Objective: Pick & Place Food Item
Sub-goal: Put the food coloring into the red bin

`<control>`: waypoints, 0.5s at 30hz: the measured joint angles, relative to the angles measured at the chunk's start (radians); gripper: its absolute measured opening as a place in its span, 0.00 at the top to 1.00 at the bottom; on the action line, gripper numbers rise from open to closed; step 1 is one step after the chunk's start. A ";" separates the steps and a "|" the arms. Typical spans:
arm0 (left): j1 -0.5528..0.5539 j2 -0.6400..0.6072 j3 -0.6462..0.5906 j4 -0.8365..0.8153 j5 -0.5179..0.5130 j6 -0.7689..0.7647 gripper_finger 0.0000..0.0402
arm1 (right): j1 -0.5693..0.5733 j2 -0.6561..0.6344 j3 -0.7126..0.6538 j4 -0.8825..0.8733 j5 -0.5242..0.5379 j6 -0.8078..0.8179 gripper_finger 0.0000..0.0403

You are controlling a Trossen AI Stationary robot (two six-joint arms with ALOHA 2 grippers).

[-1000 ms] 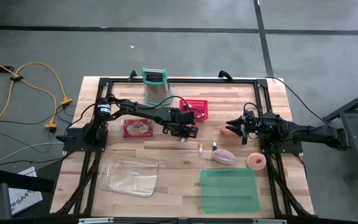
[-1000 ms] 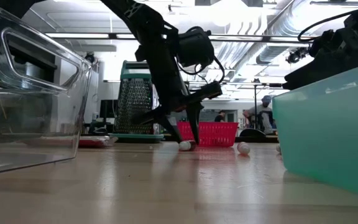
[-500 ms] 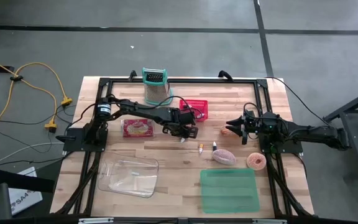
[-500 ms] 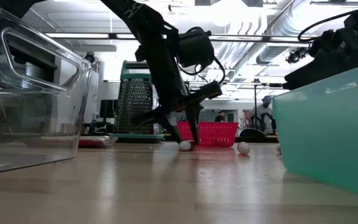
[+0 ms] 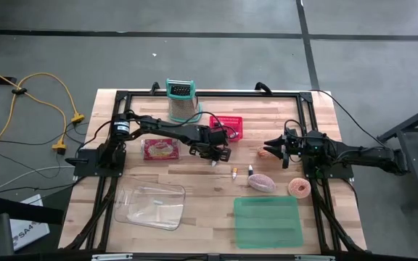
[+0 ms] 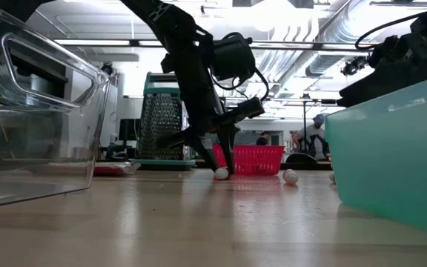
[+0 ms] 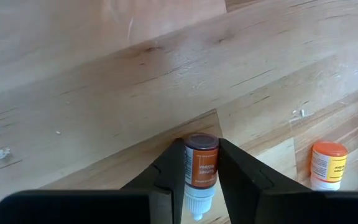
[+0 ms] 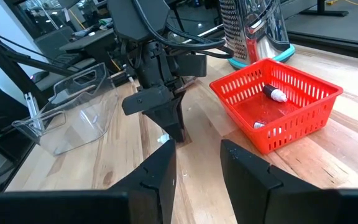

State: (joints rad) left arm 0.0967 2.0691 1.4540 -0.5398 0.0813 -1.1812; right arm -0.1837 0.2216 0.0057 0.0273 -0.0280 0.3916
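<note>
1. so my left gripper [image 7: 201,163] is pointing down at the table [image 5: 194,181] with a little brown-labelled dropper bottle [image 7: 201,168] lying right between my fingers [image 7: 169,174]; both pads look pressed against its sides, so I'd call that closed on it, bottle not lifted yet
2. bottle's on its side, white nozzle pointing back toward my wrist, dark cap end pointing away from me
3. how it'll handle, my guess: tiny and light, hard plastic body that may give a bit if squeezed; the glossy round label means it could roll or squirt out of the pinch if I'm off-centre
4. best hold is where I am now, across the middle of the labelled body; not the tapered nozzle, that'd slip
5. a second bottle with an orange cap [image 7: 326,163] lies off to one side of my fingers, apart from the one I've got
6. the red basket [image 5: 228,127] sits just beyond my gripper, with two bottles already in it [image 8: 274,93]; probably the drop spot
7. my right gripper [image 8: 197,163] is parked well away, fingers a bit apart, holding nothing
</note>
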 joint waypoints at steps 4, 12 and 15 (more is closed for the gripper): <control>0.000 0.000 0.000 -0.001 0.000 0.000 0.81 | 0.000 0.000 0.000 0.000 0.000 0.000 0.72; -0.001 -0.005 0.000 -0.001 0.009 0.007 0.81 | 0.000 0.000 0.000 0.000 0.000 0.000 0.72; 0.000 -0.011 0.008 -0.011 0.010 0.023 0.81 | 0.000 0.000 0.000 -0.001 0.000 0.000 0.72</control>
State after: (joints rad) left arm 0.0963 2.0581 1.4620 -0.5504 0.0914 -1.1581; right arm -0.1836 0.2215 0.0056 0.0265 -0.0284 0.3916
